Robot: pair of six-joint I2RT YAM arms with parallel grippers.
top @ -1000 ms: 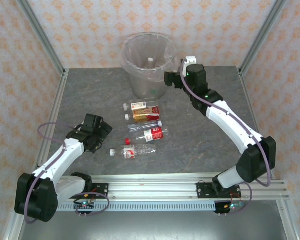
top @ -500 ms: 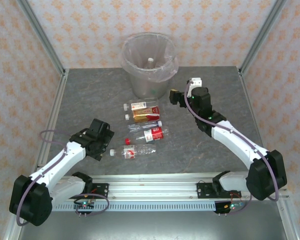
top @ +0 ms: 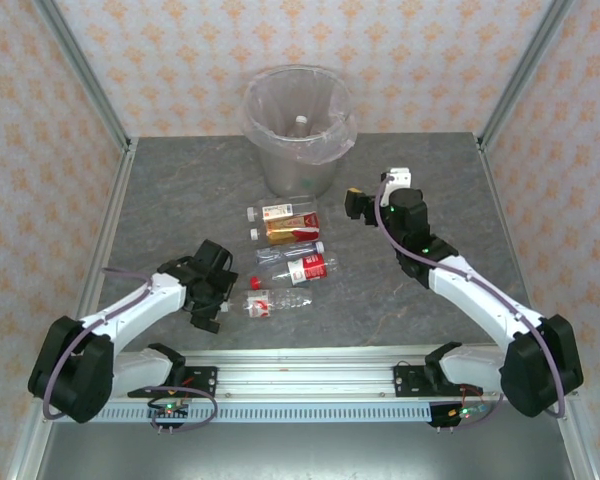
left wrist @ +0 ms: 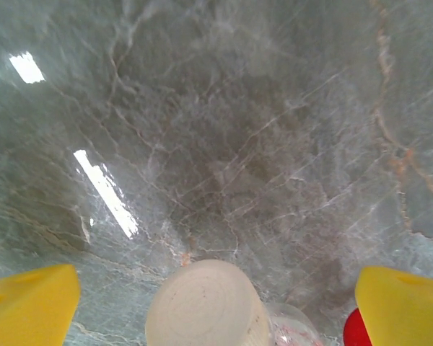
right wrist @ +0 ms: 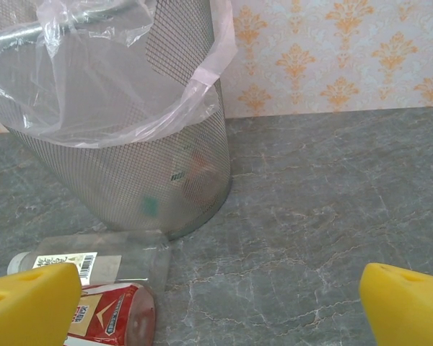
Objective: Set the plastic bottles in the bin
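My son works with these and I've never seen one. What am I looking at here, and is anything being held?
Two white robot arms are bolted to a grey table. One picture looks down from above; the other two come from wrist cameras, the yellow tips being each arm's own fingers. Plastic bottles lie mid-table; another bottle sits in the lined bin. The left gripper is open around the white cap of the nearest bottle; the right gripper, also open, faces the bin. Nothing is held.

Grey veined table (top: 180, 200), cream walls (top: 180, 60) with orange damask, silvery mesh bin (top: 298, 178)
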